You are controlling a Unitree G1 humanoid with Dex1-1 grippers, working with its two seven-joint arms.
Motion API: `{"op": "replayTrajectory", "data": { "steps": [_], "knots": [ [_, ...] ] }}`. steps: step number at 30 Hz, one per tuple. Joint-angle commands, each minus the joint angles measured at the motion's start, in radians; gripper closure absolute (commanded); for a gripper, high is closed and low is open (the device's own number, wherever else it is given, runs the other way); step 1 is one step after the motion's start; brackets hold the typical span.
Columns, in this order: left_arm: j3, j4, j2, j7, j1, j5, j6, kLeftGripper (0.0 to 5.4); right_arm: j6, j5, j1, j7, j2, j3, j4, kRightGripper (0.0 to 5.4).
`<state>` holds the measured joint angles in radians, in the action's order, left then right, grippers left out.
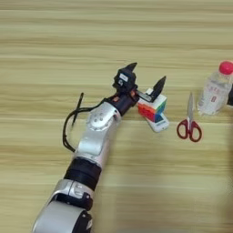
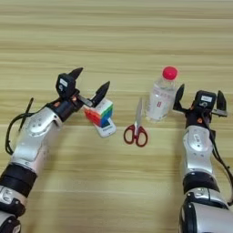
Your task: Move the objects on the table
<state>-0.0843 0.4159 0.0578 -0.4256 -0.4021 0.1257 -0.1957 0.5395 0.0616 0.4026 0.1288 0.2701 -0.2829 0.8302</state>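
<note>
- Worktop (image 1: 45,36) of light wood with plank-like grain is seen filling the left eye view; the objects are grouped at its right half.
- The left pincer (image 1: 146,76) is seen spread open, one black finger raised above the wrist, the other tipped over the top of the puzzle cube (image 1: 152,109). Nothing is gripped.
- The cube is seen lying on or against the white remote control (image 1: 160,124), of which only the near end shows from under it. Whether the finger touches the cube cannot be told.
- A thin black cable loops just beside the left forearm, on its outer side.
- The red-handled scissors (image 1: 189,125) lie shut, blades pointing away from the robot, between the cube and the bottle (image 1: 215,91).
- In the right eye view, the right pincer (image 2: 200,96) is shown open and empty, just beside the bottle's right flank, apparently parked.
- The bottle stands upright, red cap (image 2: 169,73) on top, near the scissors' blade tips.
- The open stance over the cube is judged to be part of a move away from the cube.
</note>
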Motion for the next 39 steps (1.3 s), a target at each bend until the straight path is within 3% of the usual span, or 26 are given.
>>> {"op": "replayTrajectory", "data": {
  "steps": [1, 8, 14, 20, 39],
  "knots": [
    [0.064, 0.007, -0.045, 0.028, -0.024, 0.022, -0.007, 0.02, 0.005, -0.002, 0.008, 0.013, -0.003, -0.001, -0.008, 0.0],
    [0.183, 0.14, -0.115, 0.11, -0.08, 0.029, -0.083, 0.02, 0.002, -0.007, -0.022, 0.012, 0.002, 0.004, -0.046, 0.0],
    [0.269, 0.357, -0.17, 0.225, -0.149, 0.019, -0.196, 0.02, -0.021, -0.003, -0.078, -0.01, 0.015, 0.003, -0.109, 0.0],
    [0.268, 0.473, -0.167, 0.247, -0.178, 0.009, -0.266, 0.02, -0.051, -0.01, -0.13, -0.031, 0.022, 0.01, -0.167, 0.0],
    [0.26, 0.533, -0.156, 0.272, -0.206, 0.009, -0.302, 0.02, -0.214, 0.007, -0.367, -0.211, 0.052, 0.036, -0.415, 0.0]
  ]
}}
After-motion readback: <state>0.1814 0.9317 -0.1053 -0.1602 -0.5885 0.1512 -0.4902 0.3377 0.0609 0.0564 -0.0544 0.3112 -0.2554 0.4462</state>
